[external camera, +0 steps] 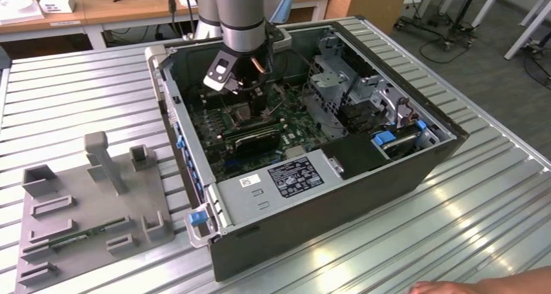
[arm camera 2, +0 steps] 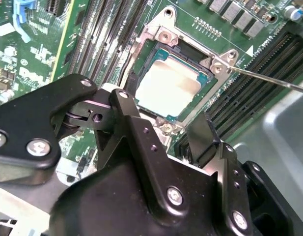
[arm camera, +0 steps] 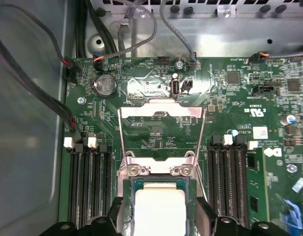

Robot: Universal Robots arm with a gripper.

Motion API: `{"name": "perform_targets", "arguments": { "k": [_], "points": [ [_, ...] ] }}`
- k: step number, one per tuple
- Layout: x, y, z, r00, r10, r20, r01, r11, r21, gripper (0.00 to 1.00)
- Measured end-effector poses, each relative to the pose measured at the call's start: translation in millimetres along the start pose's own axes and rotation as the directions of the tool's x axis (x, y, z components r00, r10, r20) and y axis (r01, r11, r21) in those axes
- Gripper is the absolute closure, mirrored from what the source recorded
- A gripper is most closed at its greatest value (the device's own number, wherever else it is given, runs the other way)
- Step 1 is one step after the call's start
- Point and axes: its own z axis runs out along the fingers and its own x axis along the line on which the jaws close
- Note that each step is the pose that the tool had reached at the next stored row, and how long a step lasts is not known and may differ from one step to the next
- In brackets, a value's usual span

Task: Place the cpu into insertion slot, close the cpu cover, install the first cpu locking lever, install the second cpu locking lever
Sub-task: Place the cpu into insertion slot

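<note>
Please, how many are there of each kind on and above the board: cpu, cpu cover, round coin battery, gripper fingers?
cpu: 1
cpu cover: 1
coin battery: 1
gripper fingers: 2
Total: 5

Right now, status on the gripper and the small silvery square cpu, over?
Silvery-topped square cpu sits in the silver-rimmed insertion slot. Black gripper open, fingers flanking it. Thin silver cpu cover frame swung open. Wire locking lever unlatched.
</note>
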Motion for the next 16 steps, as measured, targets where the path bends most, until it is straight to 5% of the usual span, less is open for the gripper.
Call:
{"name": "perform_targets", "arguments": {
  "k": [10, 16],
  "points": [
    [0.1, 0.4, -2.9, 1.0000, 0.000, 0.0006, 0.000, 1.0000, 0.0000, 0.34],
    [0.1, 0.4, -2.9, 1.0000, 0.000, 0.0009, 0.000, 1.0000, 0.0000, 0.58]
  ]
}}
